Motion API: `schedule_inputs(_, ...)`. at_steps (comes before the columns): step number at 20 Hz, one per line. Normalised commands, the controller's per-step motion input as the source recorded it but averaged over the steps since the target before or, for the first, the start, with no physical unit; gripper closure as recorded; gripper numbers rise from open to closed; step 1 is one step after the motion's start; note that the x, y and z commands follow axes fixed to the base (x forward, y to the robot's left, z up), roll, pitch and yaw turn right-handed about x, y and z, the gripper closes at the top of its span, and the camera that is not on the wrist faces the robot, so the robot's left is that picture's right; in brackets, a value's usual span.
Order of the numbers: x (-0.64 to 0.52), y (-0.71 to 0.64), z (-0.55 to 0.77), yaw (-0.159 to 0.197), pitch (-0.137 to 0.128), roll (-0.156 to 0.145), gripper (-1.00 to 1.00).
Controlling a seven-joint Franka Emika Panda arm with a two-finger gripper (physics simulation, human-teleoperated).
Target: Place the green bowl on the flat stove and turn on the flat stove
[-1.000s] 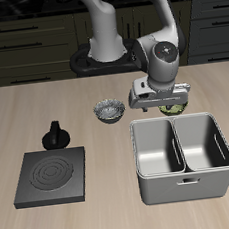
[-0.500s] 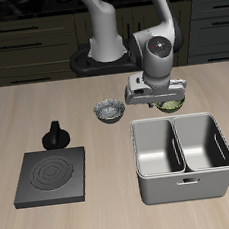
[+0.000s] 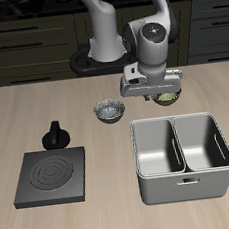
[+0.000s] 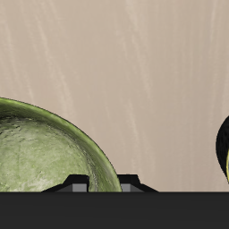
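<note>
The green bowl [image 3: 167, 99] hangs in my gripper [image 3: 163, 94] a little above the table, just behind the metal basin. In the wrist view its mottled olive inside [image 4: 40, 152] fills the lower left of the frame, and its rim runs between my gripper's [image 4: 104, 183] fingertips [image 4: 79, 182]. The gripper is shut on the bowl's rim. The flat stove [image 3: 53, 176], a dark grey square plate with ring burner, lies near the table's front edge, well away from the gripper. Its black knob [image 3: 56, 135] stands at its back edge.
A grey-white patterned bowl [image 3: 108, 111] sits on the table beside the gripper, between it and the stove's knob. The grey two-compartment basin [image 3: 182, 157] stands just in front of the held bowl. The robot's base [image 3: 105, 55] is at the back.
The gripper has risen with the green bowl in it, lifting the bowl off the table and shifting slightly towards the stove's side.
</note>
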Motion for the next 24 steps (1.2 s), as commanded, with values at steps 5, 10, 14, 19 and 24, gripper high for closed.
schedule_inputs(5, 0.07, -0.20, 0.56, 0.008, -0.084, -0.012, 1.00)
schedule_inputs(10, -0.08, -0.17, 0.45, 0.000, -0.075, 0.000, 1.00)
schedule_inputs(14, -0.07, -0.11, 0.42, -0.009, -0.056, 0.001, 1.00)
schedule_inputs(19, -0.09, -0.11, 0.64, 0.003, -0.093, 0.002, 1.00)
schedule_inputs(24, -0.15, -0.02, 0.54, -0.014, -0.079, 0.024, 1.00)
